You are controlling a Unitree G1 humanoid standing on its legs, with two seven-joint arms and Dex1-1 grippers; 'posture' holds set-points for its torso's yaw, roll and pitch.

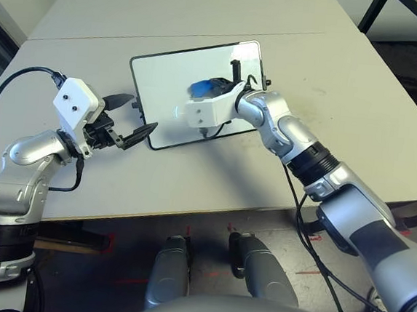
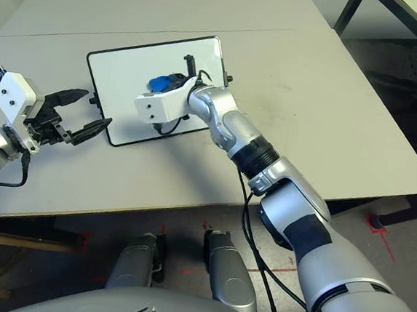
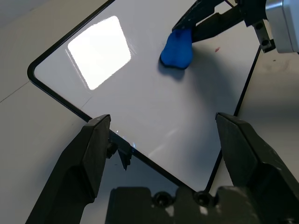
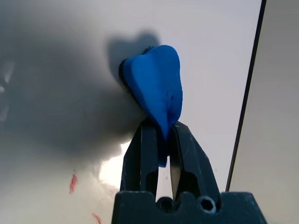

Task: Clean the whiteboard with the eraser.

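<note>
The right black two-fingered claw (image 4: 161, 133) is pinching one end of the soft bright blue oblong eraser (image 4: 156, 84) tightly over the glossy, black-framed whiteboard (image 2: 117, 71), lying on the pale worktop (image 1: 302, 84). The left black claw (image 1: 140, 119) is hanging wide and empty beside the board's edge. Red marks (image 4: 73, 182) are remaining; pressing hard with that narrow grip could twist the eraser loose or push the unbraced board askew.

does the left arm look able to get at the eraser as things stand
Probably not freely: the eraser is pinched in the right tool, though the open left tool is beside the whiteboard.
</note>
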